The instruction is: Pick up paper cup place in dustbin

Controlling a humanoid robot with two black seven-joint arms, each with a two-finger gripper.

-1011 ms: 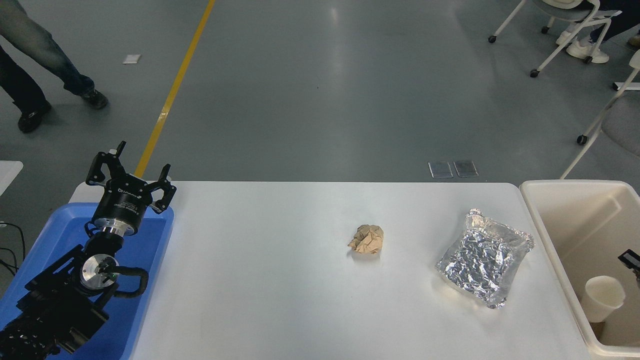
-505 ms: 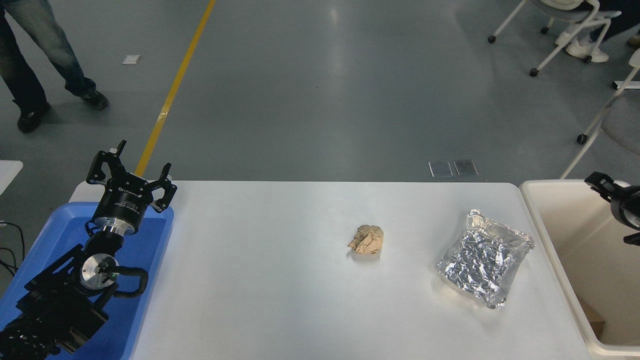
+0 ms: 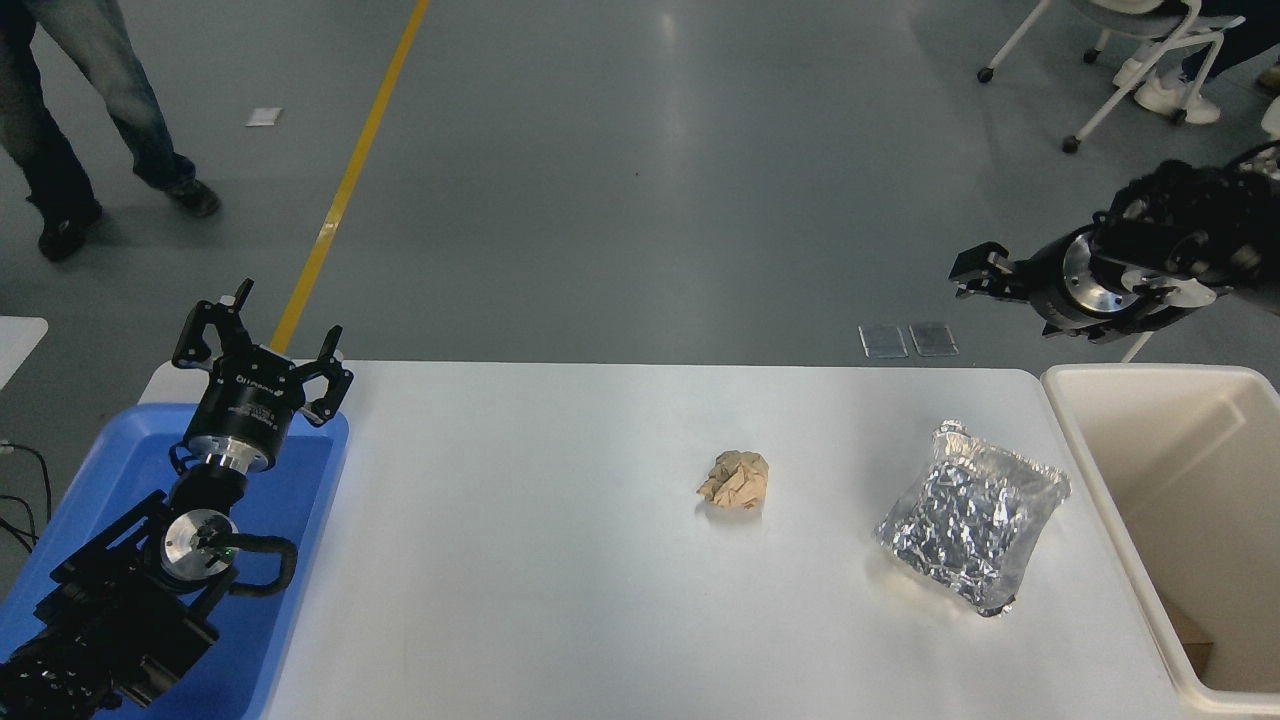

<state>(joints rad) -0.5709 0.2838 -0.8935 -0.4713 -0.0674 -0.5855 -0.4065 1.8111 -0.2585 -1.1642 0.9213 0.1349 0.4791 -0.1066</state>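
Note:
The paper cup is out of view; nothing cream-white and cup-shaped shows on the table or in the visible part of the bin. The dustbin [image 3: 1105, 450], a cream-beige tub, stands at the table's right end, cut off by the picture edge. My right gripper [image 3: 975, 272] hangs in the air above and behind the dustbin's far left corner, pointing left, with nothing seen in it. My left gripper [image 3: 280, 335] is open and empty, parked over the blue tray [image 3: 300, 480] at the lower left.
A crumpled brown paper ball [image 3: 735, 479] lies mid-table. A crinkled silver foil bag [image 3: 968, 525] lies next to the dustbin. A brown scrap [image 3: 1190, 645] shows inside the bin. A person's legs [image 3: 70, 120] are at the top left, wheeled chairs at the top right.
The cup stood inside the dustbin 1.0 s ago and has not shown since. My right arm rose from the bin's right edge and swung up and left above its far corner.

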